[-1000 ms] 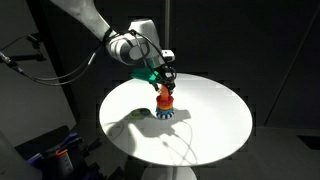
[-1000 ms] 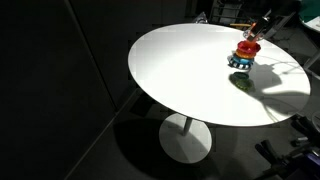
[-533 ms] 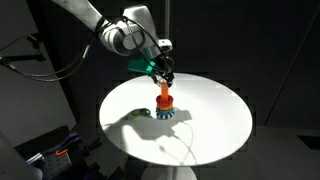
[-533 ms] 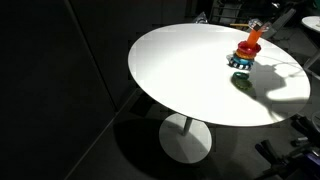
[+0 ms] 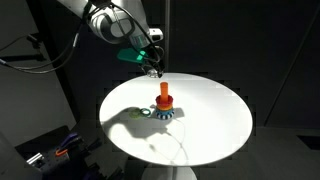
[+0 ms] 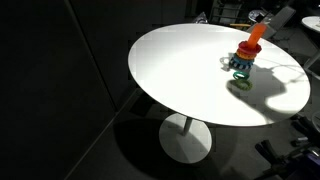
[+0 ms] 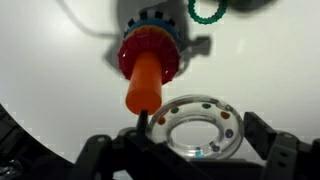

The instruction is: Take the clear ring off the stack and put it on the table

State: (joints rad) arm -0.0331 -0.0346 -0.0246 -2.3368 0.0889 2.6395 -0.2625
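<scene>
The stack stands on the round white table, with its orange peg, red ring and dark teal toothed base; it also shows in the other exterior view and the wrist view. My gripper hangs above and a little to the side of the stack. In the wrist view the gripper is shut on the clear ring, a transparent ring with small coloured beads inside, held clear of the peg and above the table.
A green ring lies on the table beside the stack's base, also in an exterior view. The table's edge drops off to a dark floor. Cables and dark equipment sit beside the table.
My gripper has risen from the top of the stack and moved back, carrying the clear ring off the orange peg. The stack has stayed in place.
</scene>
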